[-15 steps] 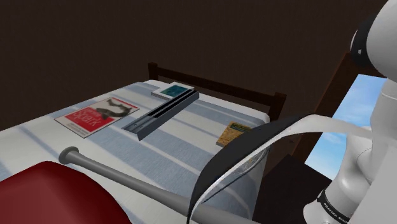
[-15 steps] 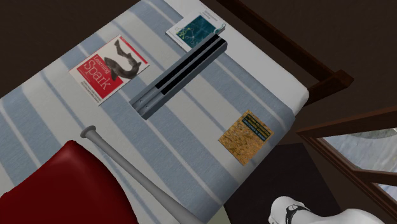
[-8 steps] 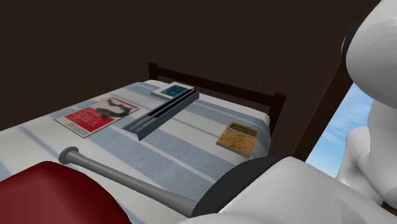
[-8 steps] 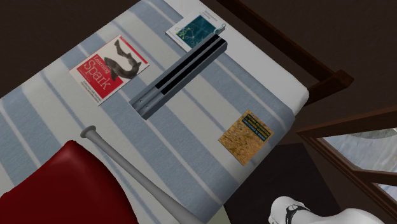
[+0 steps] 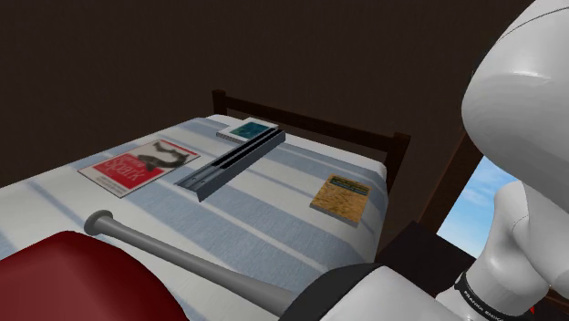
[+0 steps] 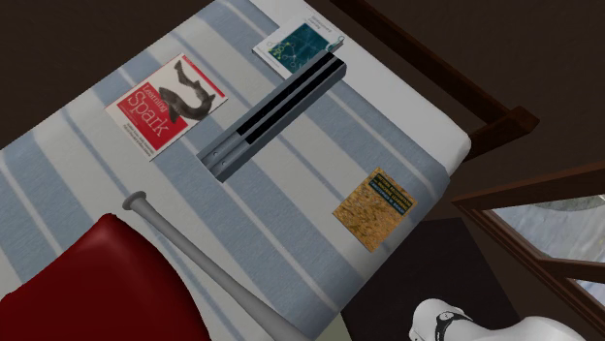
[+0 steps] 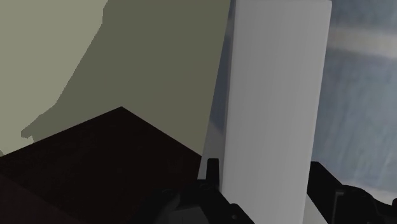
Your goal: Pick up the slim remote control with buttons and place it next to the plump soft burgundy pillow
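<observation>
A long grey bar with a dark strip is lying flat on the blue-and-white striped bed [image 5: 274,214] [image 6: 291,223]. Its far end lies against a teal book [image 5: 248,130] [image 6: 299,44]. The burgundy pillow [image 5: 73,278] [image 6: 87,286] lies at the near end of the bed, a good way from the grey bar. My white arm [image 5: 520,137] [image 6: 456,325] rises close to the shoulder camera, off the bed's side. The hand's black body [image 7: 191,207] has the slim remote, a long white bar [image 7: 267,108], between its fingers, and faces an olive wall and dark floor. The gripper's fingers are apart, holding the remote.
A grey baseball bat [image 5: 182,260] [image 6: 208,266] lies beside the pillow, between it and the long grey bar. A red book [image 5: 137,166] [image 6: 167,102] lies next to the grey bar and a yellow book [image 5: 340,196] [image 6: 374,206] near the bed's edge. A dark wooden headboard [image 5: 310,123] [image 6: 436,68] bounds the far end.
The arm's links have swung in the shoulder view's right; the yellow book, partly covered a second ago, is uncovered. Nothing on the bed has moved.
</observation>
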Robot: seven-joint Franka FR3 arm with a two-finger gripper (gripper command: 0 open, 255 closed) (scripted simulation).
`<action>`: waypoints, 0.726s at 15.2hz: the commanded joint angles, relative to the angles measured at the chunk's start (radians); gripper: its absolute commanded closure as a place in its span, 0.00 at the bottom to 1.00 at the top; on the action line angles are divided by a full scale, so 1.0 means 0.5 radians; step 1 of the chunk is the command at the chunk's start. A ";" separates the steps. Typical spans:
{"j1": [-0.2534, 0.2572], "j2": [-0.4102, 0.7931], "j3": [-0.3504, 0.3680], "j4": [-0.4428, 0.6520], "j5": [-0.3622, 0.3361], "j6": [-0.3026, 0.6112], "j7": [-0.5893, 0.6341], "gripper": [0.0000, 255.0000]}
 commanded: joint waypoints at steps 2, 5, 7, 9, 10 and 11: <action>0.026 0.047 -0.031 -0.036 -0.052 0.067 0.035 1.00; 0.026 0.047 -0.031 -0.036 -0.052 0.067 0.035 1.00; 0.026 0.047 -0.031 -0.036 -0.052 0.067 0.035 1.00; 0.026 0.047 -0.031 -0.036 -0.052 0.067 0.035 1.00; 0.026 0.047 -0.031 -0.036 -0.052 0.067 0.035 1.00; 0.026 0.047 -0.031 -0.036 -0.052 0.067 0.034 0.00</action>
